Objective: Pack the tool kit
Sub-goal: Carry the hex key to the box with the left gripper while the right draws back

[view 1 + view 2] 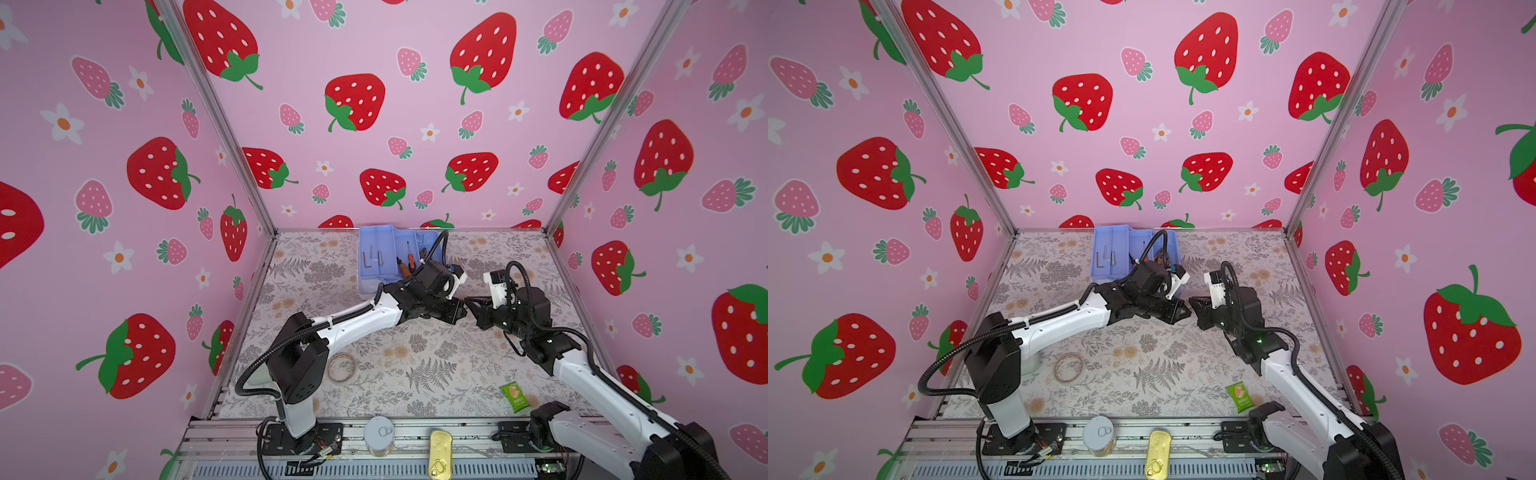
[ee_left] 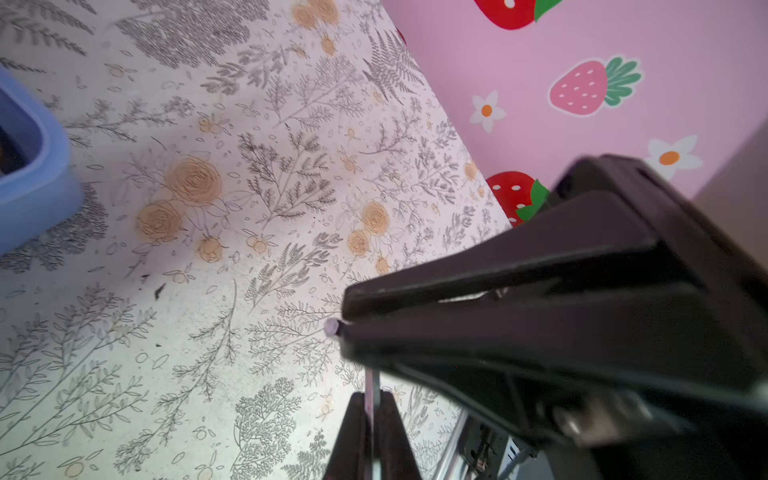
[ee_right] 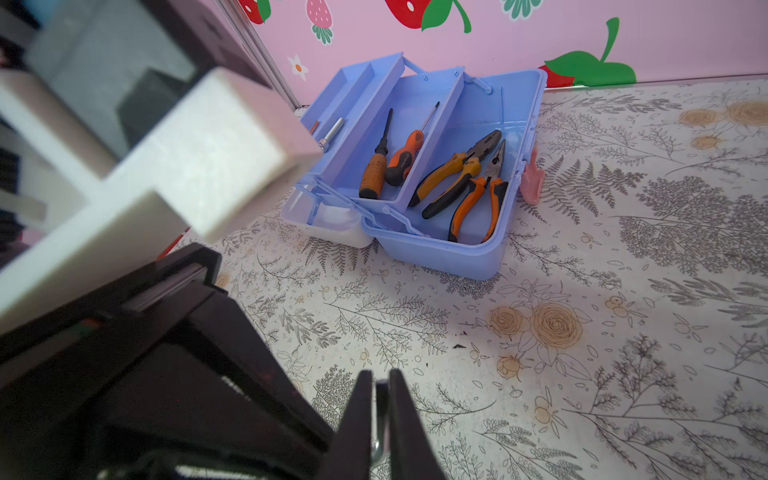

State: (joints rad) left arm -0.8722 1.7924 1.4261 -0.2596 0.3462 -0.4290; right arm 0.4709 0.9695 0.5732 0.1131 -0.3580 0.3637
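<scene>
Inspector: Step in hand?
Examiner: Judged a handover. The left gripper (image 2: 372, 419) is closed on a hex key (image 2: 371, 380), tip to tip with the right gripper (image 3: 380, 399), whose hold cannot be told.
Inspector: Next move? Views?
Examiner: Likely the right gripper lets go. The tool kit (image 3: 436, 249) lies open, apart, past the left gripper. The right wrist view shows the pliers (image 3: 457, 178) inside; the left wrist view shows only the kit's corner.
</scene>
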